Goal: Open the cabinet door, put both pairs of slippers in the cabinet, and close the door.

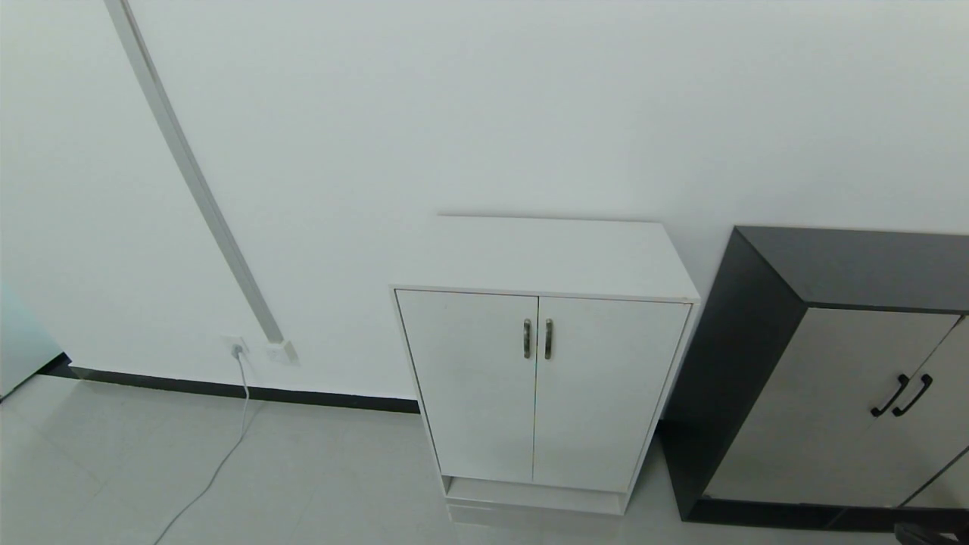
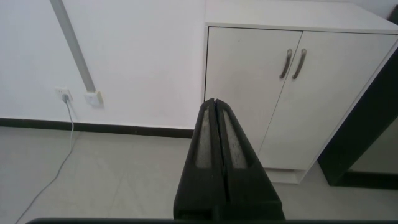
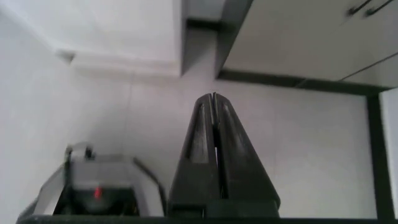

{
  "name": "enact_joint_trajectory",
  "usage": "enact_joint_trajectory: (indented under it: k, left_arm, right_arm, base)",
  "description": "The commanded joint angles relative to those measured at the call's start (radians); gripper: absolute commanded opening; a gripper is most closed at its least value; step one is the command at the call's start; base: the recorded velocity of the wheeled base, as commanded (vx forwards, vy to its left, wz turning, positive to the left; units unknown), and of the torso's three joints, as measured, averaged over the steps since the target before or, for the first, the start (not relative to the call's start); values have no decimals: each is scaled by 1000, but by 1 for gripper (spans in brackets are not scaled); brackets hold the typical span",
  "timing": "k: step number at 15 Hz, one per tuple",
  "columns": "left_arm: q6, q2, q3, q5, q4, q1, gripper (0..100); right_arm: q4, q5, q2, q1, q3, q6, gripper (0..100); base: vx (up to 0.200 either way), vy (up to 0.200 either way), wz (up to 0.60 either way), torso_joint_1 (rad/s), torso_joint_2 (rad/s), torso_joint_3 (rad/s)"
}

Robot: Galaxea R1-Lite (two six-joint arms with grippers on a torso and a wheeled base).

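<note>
White cabinet [image 1: 484,393], both doors shut, sits well ahead of left gripper [image 2: 214,109], whose jaws are pressed together; right gripper [image 3: 215,102] pressed together too. We judge doors stiff, light-swinging; grip a slim metal handle [image 1: 528,338], probably slick.

Smooth matt white cabinet [image 1: 541,363], dull metal handles [image 1: 537,338], glossy floor tiles [image 1: 303,469]

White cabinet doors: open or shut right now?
Shut. Both doors of the white cabinet lie flush with its frame, meeting at a thin centre seam with the handles side by side.
</note>
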Motion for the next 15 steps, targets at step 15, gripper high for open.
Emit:
enact_joint_trajectory:
  k: [15]
  left_arm:
    - [2,1,0,0,-1,0,0]
  right_arm:
    - [471,228,-697,35,0,-75,0]
  base:
    - [0,0,0,0,0,0]
